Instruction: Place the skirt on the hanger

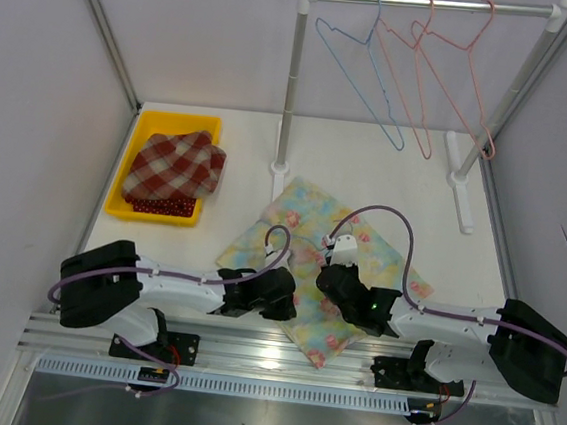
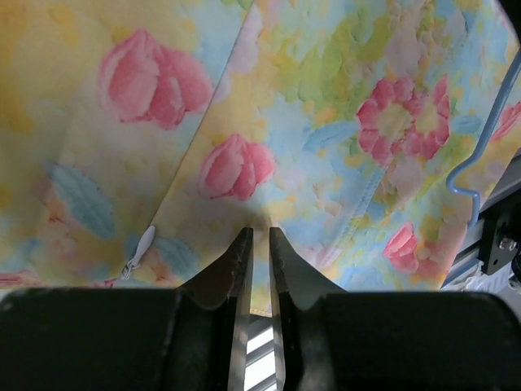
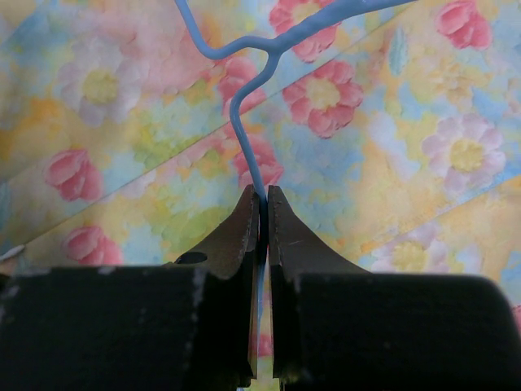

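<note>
The floral skirt (image 1: 361, 242) lies spread flat on the table in front of both arms. My left gripper (image 1: 292, 296) sits at its near-left edge. In the left wrist view its jaws (image 2: 260, 236) stand a narrow gap apart with the skirt's hem (image 2: 326, 122) caught between them, and a white zipper pull (image 2: 140, 248) lies just to the left. My right gripper (image 1: 325, 277) is over the skirt's middle. It (image 3: 265, 195) is shut on the wire of a blue hanger (image 3: 242, 122) lying on the skirt (image 3: 391, 163). Part of that hanger (image 2: 487, 138) shows at the left wrist view's right edge.
A clothes rack (image 1: 292, 83) stands at the back, with a blue hanger (image 1: 372, 80) and two pink hangers (image 1: 447, 78) on its bar. A yellow bin (image 1: 153, 215) at the left holds a plaid cloth (image 1: 173, 162). The rack's white foot (image 1: 463, 190) lies at the right.
</note>
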`<state>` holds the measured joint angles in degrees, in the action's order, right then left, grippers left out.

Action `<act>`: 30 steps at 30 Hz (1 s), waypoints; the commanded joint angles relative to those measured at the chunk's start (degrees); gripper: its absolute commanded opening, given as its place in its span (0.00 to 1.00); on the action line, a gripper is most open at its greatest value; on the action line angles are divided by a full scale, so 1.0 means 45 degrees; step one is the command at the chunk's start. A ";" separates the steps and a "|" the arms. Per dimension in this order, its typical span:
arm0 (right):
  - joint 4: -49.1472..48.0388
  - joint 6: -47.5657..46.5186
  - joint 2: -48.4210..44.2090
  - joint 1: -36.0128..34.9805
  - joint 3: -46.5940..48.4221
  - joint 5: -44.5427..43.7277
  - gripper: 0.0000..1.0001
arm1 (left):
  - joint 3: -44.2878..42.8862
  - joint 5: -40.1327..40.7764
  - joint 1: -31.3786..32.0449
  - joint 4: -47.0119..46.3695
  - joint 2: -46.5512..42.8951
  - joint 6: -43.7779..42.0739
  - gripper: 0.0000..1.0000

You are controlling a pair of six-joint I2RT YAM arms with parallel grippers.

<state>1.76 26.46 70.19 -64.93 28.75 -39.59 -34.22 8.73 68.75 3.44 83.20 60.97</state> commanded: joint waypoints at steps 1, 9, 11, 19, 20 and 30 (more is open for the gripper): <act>-0.0645 0.0214 -0.0305 0.0209 -0.0022 -0.1201 0.00 | 0.0668 0.0266 0.0269 0.0621 -0.0343 0.1060 0.18; -0.0918 0.0156 -0.0344 0.0522 -0.0432 -0.1709 0.00 | 0.1333 0.0696 0.0172 0.1773 -0.1593 0.1275 0.18; -0.0957 0.0214 -0.0403 0.0541 -0.0568 -0.1748 0.00 | 0.1451 0.0657 0.0055 0.1949 -0.1905 0.1256 0.18; -0.0977 0.0176 -0.0306 0.0112 -0.0569 -0.2177 0.00 | 0.1588 0.0462 -0.0239 0.2126 -0.2063 0.0924 0.18; -0.1016 0.0079 -0.0267 0.0112 -0.0550 -0.2236 0.00 | 0.1627 0.0423 -0.0258 0.2087 -0.1985 0.0924 0.18; -0.0743 -0.0508 -0.0286 -0.0084 -0.0101 -0.3076 0.00 | 0.2193 0.0306 -0.0590 0.2105 -0.2355 0.0885 0.18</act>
<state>-0.95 24.58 69.32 -64.99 26.15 -47.64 -26.72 9.17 67.05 7.97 72.97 65.98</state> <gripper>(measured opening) 0.046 0.178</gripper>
